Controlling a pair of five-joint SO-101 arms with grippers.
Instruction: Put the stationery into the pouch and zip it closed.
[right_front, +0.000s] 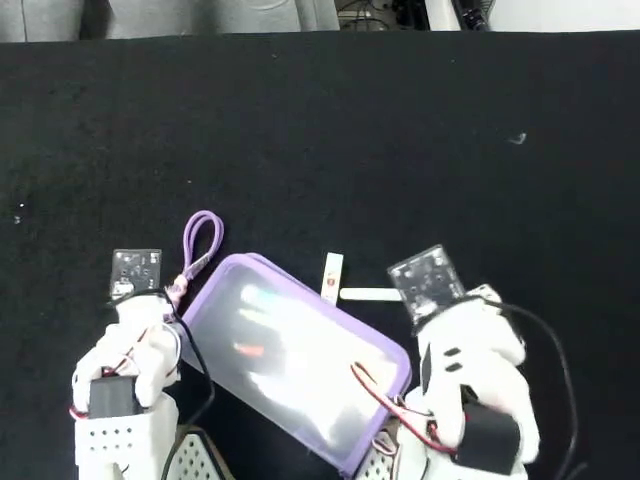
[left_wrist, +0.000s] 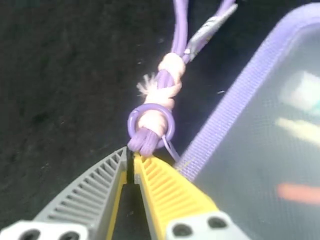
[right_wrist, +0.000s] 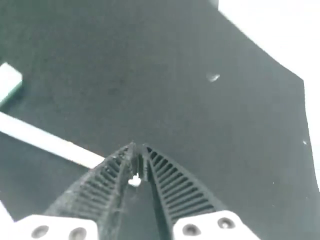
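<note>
Our left gripper (left_wrist: 131, 152) pinches the purple cord (left_wrist: 170, 75) off the pouch (left_wrist: 235, 105) — our right gripper (right_wrist: 138, 147), beside the pouch, hovers shut near a white stick (right_wrist: 45, 140).

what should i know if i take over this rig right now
Left gripper: shut on the pull cord at the pouch corner.
Right gripper: shut, above the table near the white stick.
Done: some coloured items are inside the pouch.
Left to do: white stick and small white piece lie outside on the table; load them, then zip. Zip state unclear.
</note>
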